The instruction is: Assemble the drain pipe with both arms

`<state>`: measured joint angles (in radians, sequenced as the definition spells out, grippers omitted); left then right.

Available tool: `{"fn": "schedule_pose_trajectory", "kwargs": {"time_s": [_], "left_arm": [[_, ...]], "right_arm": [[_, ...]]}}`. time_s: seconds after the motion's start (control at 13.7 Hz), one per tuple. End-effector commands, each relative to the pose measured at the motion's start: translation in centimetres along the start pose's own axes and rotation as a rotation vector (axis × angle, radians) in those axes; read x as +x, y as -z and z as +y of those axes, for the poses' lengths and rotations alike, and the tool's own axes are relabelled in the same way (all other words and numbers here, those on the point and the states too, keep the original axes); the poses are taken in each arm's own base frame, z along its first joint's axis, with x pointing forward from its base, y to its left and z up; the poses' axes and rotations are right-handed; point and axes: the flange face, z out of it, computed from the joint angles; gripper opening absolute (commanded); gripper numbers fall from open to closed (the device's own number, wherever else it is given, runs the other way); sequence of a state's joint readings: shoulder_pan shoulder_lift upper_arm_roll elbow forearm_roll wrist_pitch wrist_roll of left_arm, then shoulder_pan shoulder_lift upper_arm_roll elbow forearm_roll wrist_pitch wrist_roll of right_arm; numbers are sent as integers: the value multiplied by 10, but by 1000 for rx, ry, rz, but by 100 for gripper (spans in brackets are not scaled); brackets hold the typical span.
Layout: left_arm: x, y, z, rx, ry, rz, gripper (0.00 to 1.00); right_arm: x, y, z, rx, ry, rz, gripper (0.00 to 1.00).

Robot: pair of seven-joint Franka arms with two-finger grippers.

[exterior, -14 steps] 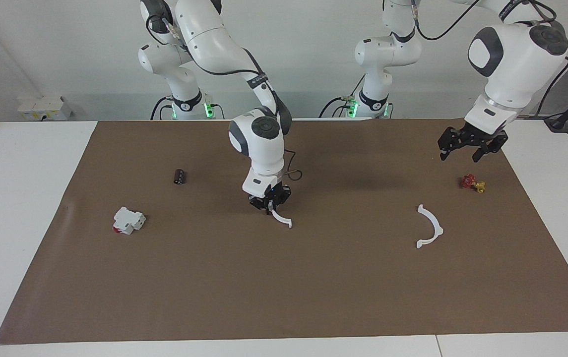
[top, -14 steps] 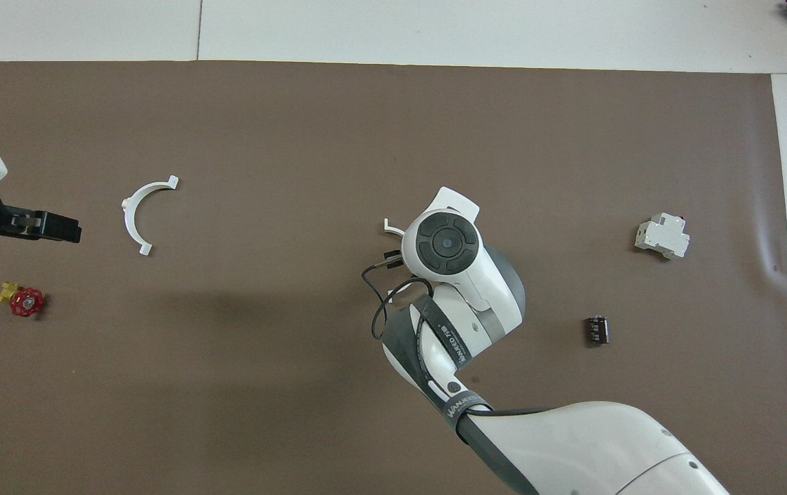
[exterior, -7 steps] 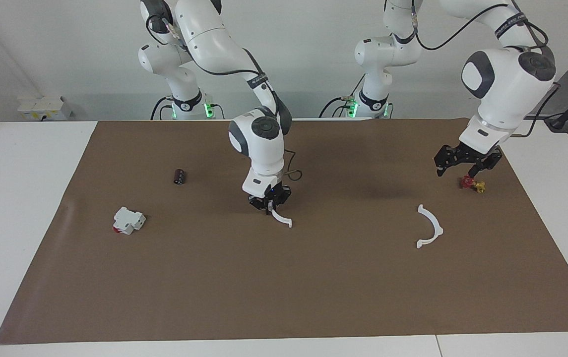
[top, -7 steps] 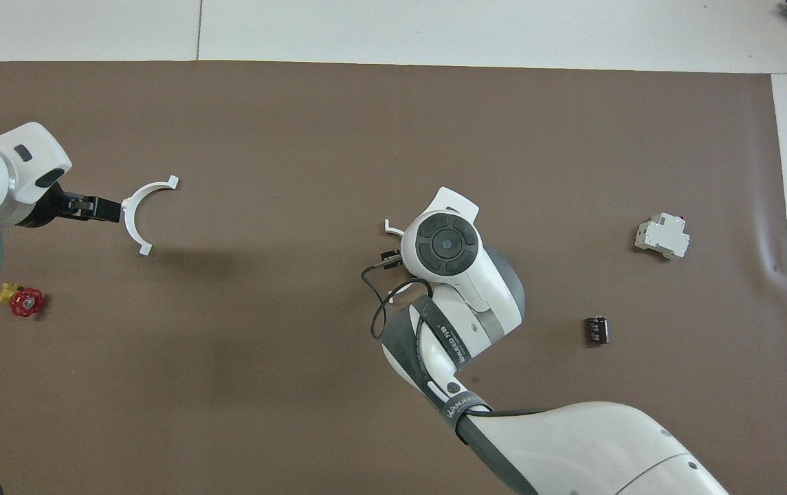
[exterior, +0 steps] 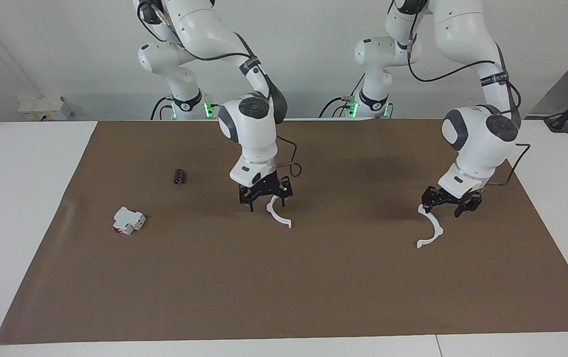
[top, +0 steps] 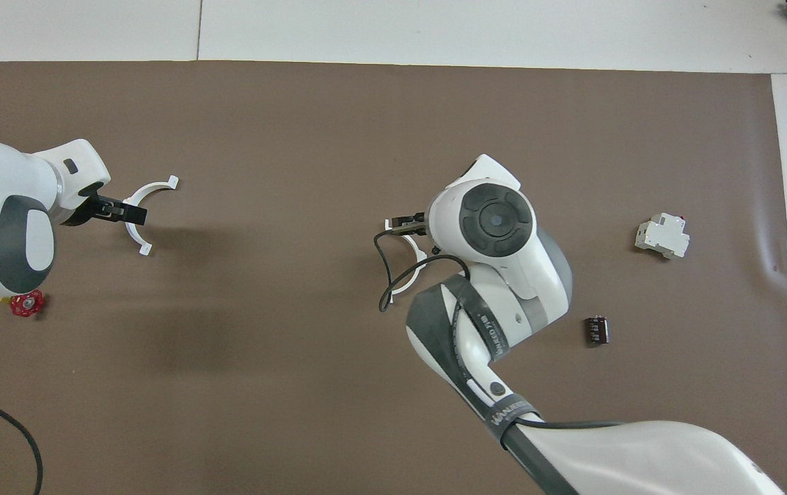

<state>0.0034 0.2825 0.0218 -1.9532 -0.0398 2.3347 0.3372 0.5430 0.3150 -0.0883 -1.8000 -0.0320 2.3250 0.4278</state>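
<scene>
Two thin white plastic half-ring arcs of the drain pipe lie flat and well apart on the brown mat [exterior: 313, 297] covering the white table [exterior: 16, 198]. One arc [exterior: 279, 216] sits mid-mat; right gripper [exterior: 265, 196] hangs above its end away from the robot, fingers spread, nothing pinched. Other arc [exterior: 431, 227] lies toward the left arm's end; left gripper [exterior: 450, 202] is low over its middle, fingers spread, contact unclear. White-and-red blocky part [exterior: 128, 220] and small black cylinder [exterior: 179, 176] sit toward the right arm's end. Small red valve wheel [top: 27, 303] lies near the left arm's mat edge.
</scene>
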Motion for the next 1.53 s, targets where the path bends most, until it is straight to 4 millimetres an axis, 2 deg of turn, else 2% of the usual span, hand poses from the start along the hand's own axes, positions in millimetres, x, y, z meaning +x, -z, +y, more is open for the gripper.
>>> {"fn": "schedule_pose_trajectory", "kwargs": {"time_s": [0.0, 0.07, 0.22, 0.51, 0.66, 0.8, 0.95, 1.1, 1.32, 1.46], "left_arm": [[13, -19, -20, -19, -34, 46, 92], [15, -23, -29, -14, -38, 50, 92], [18, -32, -31, -15, -42, 45, 92], [15, -38, -30, -16, -71, 50, 87], [14, -40, -29, -14, -73, 54, 86], [12, -42, -27, -17, -75, 47, 83], [12, -42, -27, -16, -76, 48, 81], [12, -43, -25, -17, -79, 47, 81], [12, -44, -23, -15, -80, 51, 81], [12, -45, -23, -16, -80, 49, 80]], "right_arm": [[15, 51, 61, -6, -114, 4, 100], [19, 68, 84, -1, -155, 0, 100], [22, 93, 128, -19, -181, -32, 100], [10, 146, 212, -47, -190, -90, 100], [4, 176, 239, -51, -177, -113, 100], [5, 216, 263, -60, -197, -135, 100], [1, 250, 272, -67, -160, -182, 100], [-5, 261, 277, -75, -146, -227, 100], [-19, 252, 270, -65, -117, -261, 100], [-19, 251, 273, -67, -89, -264, 100]]}}
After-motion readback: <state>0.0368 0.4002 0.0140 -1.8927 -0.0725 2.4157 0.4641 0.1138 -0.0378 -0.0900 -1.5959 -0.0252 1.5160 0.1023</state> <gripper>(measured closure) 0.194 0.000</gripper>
